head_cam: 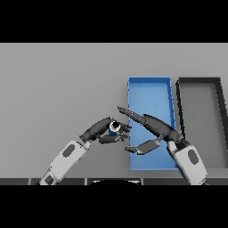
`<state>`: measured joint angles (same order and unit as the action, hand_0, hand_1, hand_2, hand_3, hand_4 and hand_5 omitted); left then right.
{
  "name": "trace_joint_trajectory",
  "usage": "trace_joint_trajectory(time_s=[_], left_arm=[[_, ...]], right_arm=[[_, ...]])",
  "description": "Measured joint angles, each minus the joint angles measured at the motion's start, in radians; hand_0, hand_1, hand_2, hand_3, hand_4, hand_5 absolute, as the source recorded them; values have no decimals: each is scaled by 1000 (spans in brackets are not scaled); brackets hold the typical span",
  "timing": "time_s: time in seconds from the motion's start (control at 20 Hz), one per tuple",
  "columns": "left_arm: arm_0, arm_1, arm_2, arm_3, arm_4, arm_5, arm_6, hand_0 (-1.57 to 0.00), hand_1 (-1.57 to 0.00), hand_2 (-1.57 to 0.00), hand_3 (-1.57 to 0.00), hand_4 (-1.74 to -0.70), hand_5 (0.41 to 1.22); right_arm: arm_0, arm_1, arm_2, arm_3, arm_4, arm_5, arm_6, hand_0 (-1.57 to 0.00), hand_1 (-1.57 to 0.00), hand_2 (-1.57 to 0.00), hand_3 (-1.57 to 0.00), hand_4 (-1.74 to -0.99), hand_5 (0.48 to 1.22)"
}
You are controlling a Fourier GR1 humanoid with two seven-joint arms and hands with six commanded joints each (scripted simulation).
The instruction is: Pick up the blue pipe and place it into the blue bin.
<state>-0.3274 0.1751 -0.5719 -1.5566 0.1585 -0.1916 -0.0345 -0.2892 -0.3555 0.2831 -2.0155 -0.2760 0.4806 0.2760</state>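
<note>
The blue pipe point(114, 127) is a short tube seen end-on, its dark bore ringed in white. My left hand point(99, 129) is shut on it, fingers and thumb curled round it, just left of the blue bin point(149, 79). The pipe hangs above the grey table near the bin's left wall. My right hand point(150, 124) is open, its straight fingers pointing left over the bin's lower half, fingertips close to the pipe, thumb hanging below.
A dark grey bin point(198, 80) stands right beside the blue bin on its right. The grey table point(58, 84) stretches away to the left and back.
</note>
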Motion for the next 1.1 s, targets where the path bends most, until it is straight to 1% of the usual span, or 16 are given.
trace_joint_trajectory(time_s=[0.1, 0.15, 0.2, 0.35, 0.45, 0.55, 0.6, 0.65, 0.7, 0.75, 0.8, 0.85, 0.9, 0.95, 1.0, 1.1], left_arm=[[-7, -11, -4, 15, -2, -8, -2, -1571, -1571, -1571, -1452, -1729, 1221], [3, -7, -5, 25, -5, -18, -36, -1571, -1571, -1571, -1469, -1730, 1221], [-2, -11, 2, 42, -2, -23, -47, -1571, -1571, -1571, -1484, -1731, 1221], [-2, -6, 5, 30, 21, -42, -38, -1571, -1571, -1571, -1511, -1730, 1221], [-1, -7, 2, 37, 22, -52, -43, -1571, -1571, -1571, -1515, -1733, 1221], [-4, -1, 4, 29, 22, -51, -26, -1571, -1571, -1571, -1501, -1727, 1221], [-1, 8, 9, 35, 24, -60, -38, -1571, -1571, -1571, -1450, -1723, 1221], [-7, 9, 14, 30, 34, -65, -27, -1571, -1571, -1571, -1474, -1720, 1221], [-9, 1, 10, 25, 49, -74, -21, -1571, -1567, -1571, -1395, -1717, 1221], [-13, -1, 11, 22, 57, -81, -17, -1496, -1393, -1367, -1150, -1630, 1221], [-23, 1, 10, 21, 24, -71, -54, -1236, -1120, -1093, -920, -1613, 1221], [-24, 23, -6, 21, -22, -58, -29, -993, -895, -875, -736, -1587, 1221], [-41, 39, -15, 21, -66, -44, 8, -879, -828, -796, -667, -1611, 1221], [-27, 37, -18, 3, -76, -32, -13, -895, -867, -845, -656, -1637, 1221], [-30, 34, -16, 5, -73, -33, -24, -1030, -1008, -990, -623, -1658, 1192], [-2, 6, -4, 4, -30, -33, -47, -1225, -1211, -1199, -525, -1688, 1203]], right_arm=[[-68, 23, 22, 35, -7, 10, 26, 1, 1, 1, 1, -1270, 530], [-87, 34, 39, 49, -4, 24, 32, 1, 1, 1, 1, -1260, 531], [-106, 44, 47, 60, -10, 31, 37, 1, 1, 1, 1, -1251, 535], [-166, 79, 70, 114, -7, 41, 73, 1, 1, 1, 1, -1226, 520], [-181, 105, 85, 141, 6, 41, 83, 1, 1, 1, 1, -1222, 512], [-231, 130, 89, 184, 3, 44, 103, 1, -1, -23, 1, -1225, 511], [-245, 138, 90, 207, 3, 52, 107, 1, -13, -42, 1, -1231, 512], [-257, 148, 96, 221, 4, 63, 102, -14, -36, -68, -11, -1241, 516], [-266, 161, 103, 233, 0, 70, 98, -54, -83, -115, -43, -1268, 519], [-273, 165, 104, 248, 11, 77, 89, -138, -166, -193, -106, -1308, 523], [-303, 169, 97, 269, 4, 82, 101, -278, -313, -329, -228, -1352, 528], [-301, 175, 107, 275, 6, 94, 105, -478, -500, -500, -375, -1390, 538], [-309, 178, 110, 269, -9, 101, 111, -697, -714, -714, -562, -1453, 551], [-311, 186, 120, 274, -6, 108, 108, -872, -886, -886, -701, -1503, 573], [-313, 193, 121, 276, -21, 110, 113, -1012, -1023, -1023, -828, -1541, 604], [-304, 210, 125, 287, -59, 105, 132, -1213, -1220, -1220, -1096, -1492, 706]])
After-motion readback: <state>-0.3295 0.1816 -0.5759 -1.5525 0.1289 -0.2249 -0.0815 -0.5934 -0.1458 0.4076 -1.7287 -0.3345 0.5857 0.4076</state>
